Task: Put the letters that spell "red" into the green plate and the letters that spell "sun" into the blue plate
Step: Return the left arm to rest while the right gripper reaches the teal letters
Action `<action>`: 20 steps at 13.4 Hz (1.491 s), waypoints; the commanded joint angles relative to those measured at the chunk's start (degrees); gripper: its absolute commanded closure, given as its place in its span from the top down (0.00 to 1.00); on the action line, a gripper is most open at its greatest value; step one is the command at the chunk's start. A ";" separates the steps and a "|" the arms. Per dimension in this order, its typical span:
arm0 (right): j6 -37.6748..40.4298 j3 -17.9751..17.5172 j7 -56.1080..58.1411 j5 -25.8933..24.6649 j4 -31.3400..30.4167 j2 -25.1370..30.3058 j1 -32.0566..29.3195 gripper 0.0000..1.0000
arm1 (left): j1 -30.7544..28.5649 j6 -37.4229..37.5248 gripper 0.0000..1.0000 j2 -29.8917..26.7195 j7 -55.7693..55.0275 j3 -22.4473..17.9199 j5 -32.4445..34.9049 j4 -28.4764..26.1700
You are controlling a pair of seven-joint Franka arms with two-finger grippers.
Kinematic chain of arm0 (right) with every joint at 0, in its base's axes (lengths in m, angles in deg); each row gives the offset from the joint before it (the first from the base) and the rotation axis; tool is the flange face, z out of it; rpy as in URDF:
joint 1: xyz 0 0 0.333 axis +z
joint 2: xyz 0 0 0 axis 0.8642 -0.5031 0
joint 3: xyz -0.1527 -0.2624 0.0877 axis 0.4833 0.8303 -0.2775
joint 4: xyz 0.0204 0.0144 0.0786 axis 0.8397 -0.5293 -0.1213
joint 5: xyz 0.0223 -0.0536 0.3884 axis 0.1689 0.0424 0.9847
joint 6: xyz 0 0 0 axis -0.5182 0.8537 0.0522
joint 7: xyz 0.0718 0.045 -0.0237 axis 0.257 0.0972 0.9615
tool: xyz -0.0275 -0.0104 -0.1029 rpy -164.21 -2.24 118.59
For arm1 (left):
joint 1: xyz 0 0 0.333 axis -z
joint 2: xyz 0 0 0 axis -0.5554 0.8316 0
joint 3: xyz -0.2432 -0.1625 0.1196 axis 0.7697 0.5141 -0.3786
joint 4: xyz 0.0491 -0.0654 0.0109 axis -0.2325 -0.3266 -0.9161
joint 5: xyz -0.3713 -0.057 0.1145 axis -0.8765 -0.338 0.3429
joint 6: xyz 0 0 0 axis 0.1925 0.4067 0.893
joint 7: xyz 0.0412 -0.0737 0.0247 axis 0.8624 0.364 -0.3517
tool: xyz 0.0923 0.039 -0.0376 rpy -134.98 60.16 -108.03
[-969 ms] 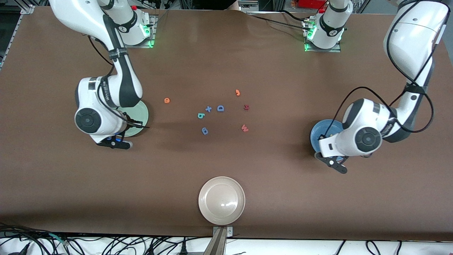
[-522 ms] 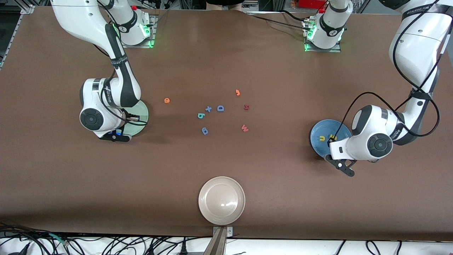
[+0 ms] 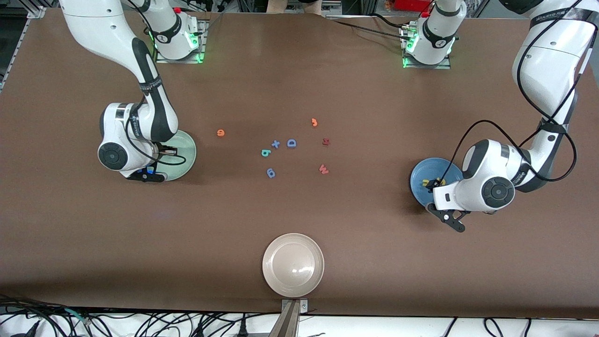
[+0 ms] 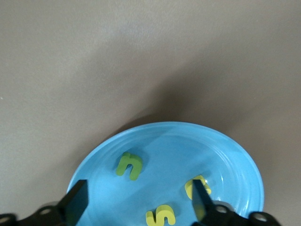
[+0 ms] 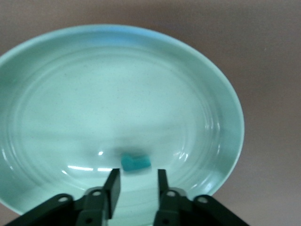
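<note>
Plates: three, green plate (image 3: 185,154), blue plate (image 3: 423,180), beige plate (image 3: 293,265) nearest the camera. Loose letters between green and blue: eight. Blue plate holds three letters (image 4: 130,165); green plate one (image 5: 135,162).

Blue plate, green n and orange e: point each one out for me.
blue plate (image 4: 235,155), left wrist view, bare floor of the plate.
green n (image 4: 130,165), left wrist view, middle of the letter.
orange e (image 3: 221,133), front view, middle of the letter, on the table.
</note>
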 commanded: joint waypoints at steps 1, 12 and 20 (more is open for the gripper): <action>-0.08 0.08 1.11 1.02 0.48 1.04 0.13 0.98 | 0.05 2.48 1.00 -3.38 0.73 1.85 0.83 0.43; 9.15 -2.20 -22.23 12.35 19.99 -2.64 10.83 0.95 | -2.59 28.21 1.00 -22.80 -2.52 4.41 -10.50 12.10; -1.65 -2.29 -37.56 16.22 23.34 -11.26 22.01 0.95 | 9.34 31.67 1.00 -30.02 -2.78 -14.63 -22.00 14.33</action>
